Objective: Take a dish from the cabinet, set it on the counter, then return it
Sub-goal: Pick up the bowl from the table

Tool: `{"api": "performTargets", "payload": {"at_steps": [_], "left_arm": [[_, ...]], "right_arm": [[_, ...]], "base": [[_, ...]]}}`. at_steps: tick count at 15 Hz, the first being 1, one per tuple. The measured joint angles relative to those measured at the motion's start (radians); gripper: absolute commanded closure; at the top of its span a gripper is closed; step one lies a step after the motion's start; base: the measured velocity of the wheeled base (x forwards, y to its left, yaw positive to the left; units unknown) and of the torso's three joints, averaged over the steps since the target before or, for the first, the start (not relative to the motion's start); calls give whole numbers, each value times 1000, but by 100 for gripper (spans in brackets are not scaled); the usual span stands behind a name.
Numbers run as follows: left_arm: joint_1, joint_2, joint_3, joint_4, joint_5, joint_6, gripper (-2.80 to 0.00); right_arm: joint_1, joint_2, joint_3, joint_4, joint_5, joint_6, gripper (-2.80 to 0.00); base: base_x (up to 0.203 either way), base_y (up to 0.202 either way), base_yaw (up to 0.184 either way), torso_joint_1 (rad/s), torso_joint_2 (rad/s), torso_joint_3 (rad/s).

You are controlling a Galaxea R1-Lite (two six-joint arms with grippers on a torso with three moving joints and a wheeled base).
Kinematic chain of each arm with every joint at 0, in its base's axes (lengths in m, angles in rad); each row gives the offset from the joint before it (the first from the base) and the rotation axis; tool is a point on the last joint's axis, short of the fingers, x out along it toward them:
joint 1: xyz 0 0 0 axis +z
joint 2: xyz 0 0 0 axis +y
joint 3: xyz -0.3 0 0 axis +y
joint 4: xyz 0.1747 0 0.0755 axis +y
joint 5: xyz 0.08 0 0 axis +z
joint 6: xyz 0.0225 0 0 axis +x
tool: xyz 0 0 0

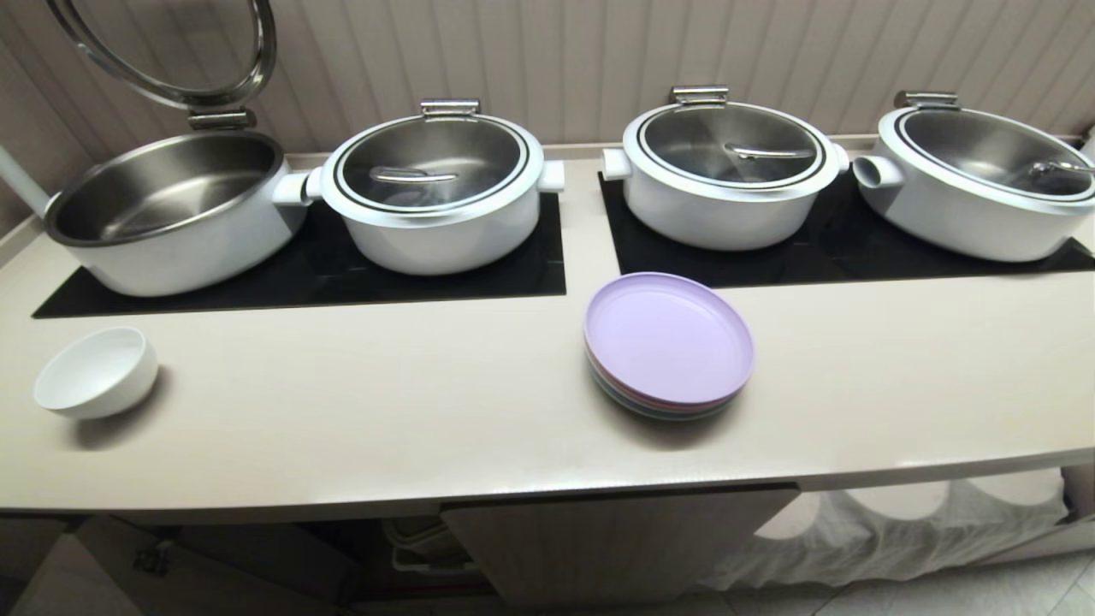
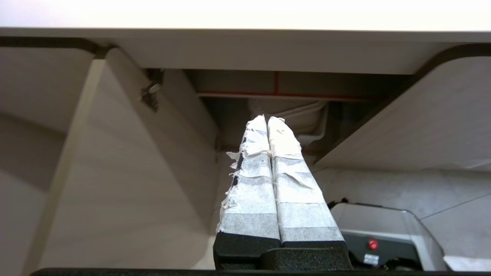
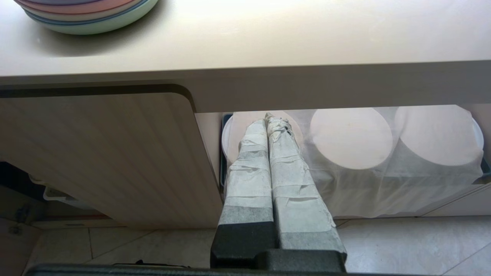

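Observation:
The dish (image 1: 96, 372), a small plain white bowl, lies tilted on the counter (image 1: 385, 411) at its far left. Neither arm shows in the head view. Below the counter edge, my left gripper (image 2: 267, 119) is shut and empty, pointing into the open cabinet (image 2: 245, 111), where a red-taped shelf edge (image 2: 276, 94) shows between the two swung-out doors. My right gripper (image 3: 267, 117) is shut and empty too, hanging low in front of the cabinet beside a ribbed door (image 3: 115, 153).
Several white pots stand on black inset panels (image 1: 479, 274) at the back, the leftmost (image 1: 162, 210) with its lid raised. A stack of mixed-colour plates (image 1: 667, 342) sits mid-counter. White cloth (image 3: 383, 184) hangs over round pale dishes under the counter's right part. My base (image 2: 383, 237) is below.

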Motion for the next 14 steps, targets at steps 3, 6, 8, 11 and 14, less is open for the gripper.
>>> {"api": "performTargets", "payload": {"at_steps": [3, 6, 8, 11, 14], "left_arm": [[23, -147, 29, 3, -113, 56, 0], [33, -247, 48, 3, -177, 110, 0], [35, -274, 51, -1, -178, 118, 0], [35, -287, 58, -23, -175, 117, 0], [35, -288, 60, -27, -175, 117, 0]], "right_arm": [[0, 0, 0, 0, 0, 0, 0], [0, 0, 0, 0, 0, 0, 0], [0, 0, 0, 0, 0, 0, 0], [0, 0, 0, 0, 0, 0, 0], [0, 0, 0, 0, 0, 0, 0]], "base": [[0, 0, 0, 0, 0, 0], [0, 0, 0, 0, 0, 0], [0, 0, 0, 0, 0, 0], [0, 0, 0, 0, 0, 0], [0, 0, 0, 0, 0, 0]]}}
